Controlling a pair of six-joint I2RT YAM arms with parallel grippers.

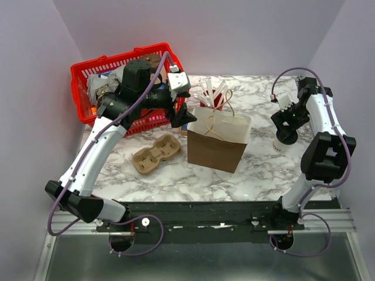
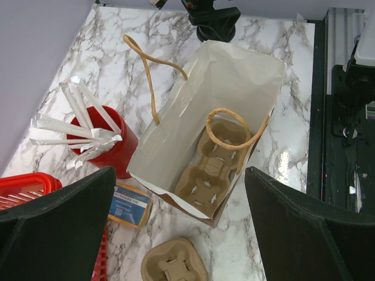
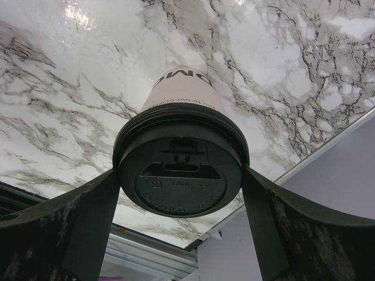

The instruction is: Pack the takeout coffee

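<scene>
The small cream-white paper coffee cup (image 3: 180, 158) with its round black plastic lid stood upright on the white marbled desk (image 3: 88, 88), at the right of the top view. Your right gripper (image 3: 181, 178), spread wide, clasped the lid from both sides. Your left gripper (image 2: 180, 181) hung fully open and empty above the brown paper bag (image 2: 205, 99) at centre frame.

1 coffee (image 3: 181, 170), 1 red cup (image 2: 114, 153), 1 bag (image 2: 234, 76), 2 carriers (image 2: 214, 167) (image 2: 174, 268), 1 basket (image 1: 117, 57).

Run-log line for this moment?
left gripper: open, by paper bag | bag: cup carrier inside | right gripper: fingers flank takeout coffee, grip unclear | coffee: upright on table
</scene>
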